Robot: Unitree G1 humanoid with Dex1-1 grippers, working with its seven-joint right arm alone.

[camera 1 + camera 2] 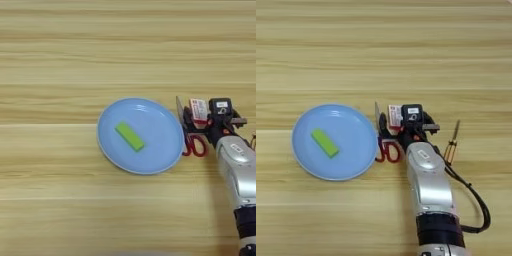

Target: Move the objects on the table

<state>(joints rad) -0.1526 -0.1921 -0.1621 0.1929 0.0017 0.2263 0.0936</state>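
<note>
A lime-green block (130, 136) lies flat inside a light blue plate (156, 124) near the middle of the wooden table (75, 60). A small white box with a red-pink label (198, 110) sits just right of the plate's upper right rim. My right gripper (206, 119) is right at this box, with black parts on both sides of it. The silver forearm (428, 185) runs down to the bottom edge.
Scissors with red handles (388, 151) lie between the plate and my gripper, blade (377, 112) pointing away from me. A thin brown and gold pen-like stick (452, 145) lies right of the arm. A black cable (476, 200) loops beside the forearm.
</note>
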